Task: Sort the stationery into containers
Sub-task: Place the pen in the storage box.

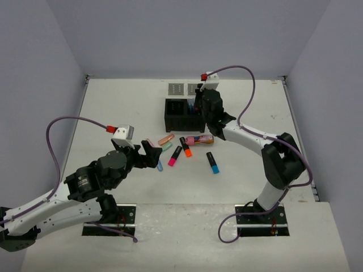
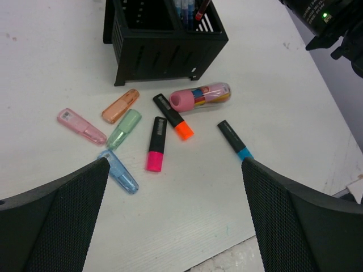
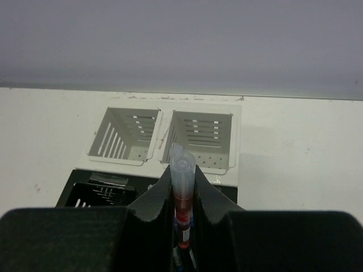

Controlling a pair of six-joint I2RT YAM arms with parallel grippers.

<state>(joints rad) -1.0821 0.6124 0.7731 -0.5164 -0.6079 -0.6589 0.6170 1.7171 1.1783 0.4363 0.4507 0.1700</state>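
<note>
My left gripper (image 2: pixel 177 226) is open and holds nothing. In the top view this left gripper (image 1: pixel 151 154) hovers at the near left of the loose stationery. That stationery comprises a pink highlighter (image 2: pixel 81 126), a salmon one (image 2: pixel 120 106), a green one (image 2: pixel 124 128), a blue one (image 2: pixel 118 171), a pink-tipped marker (image 2: pixel 156 144), an orange-tipped marker (image 2: pixel 173 117), a blue-tipped marker (image 2: pixel 235 139) and a pink-gold tube (image 2: pixel 200 96). My right gripper (image 3: pixel 184 195) is shut on a red pen (image 3: pixel 183 175) with a clear cap. It is held upright over the right compartment of the black box (image 1: pixel 184 122).
Two light-grey trays (image 3: pixel 125 136) (image 3: pixel 201 133) sit side by side just behind the black box (image 3: pixel 74 192). Blue and dark pens stand in the box's right compartment (image 2: pixel 187 11). The right arm (image 1: pixel 249 136) arches over the table's right half.
</note>
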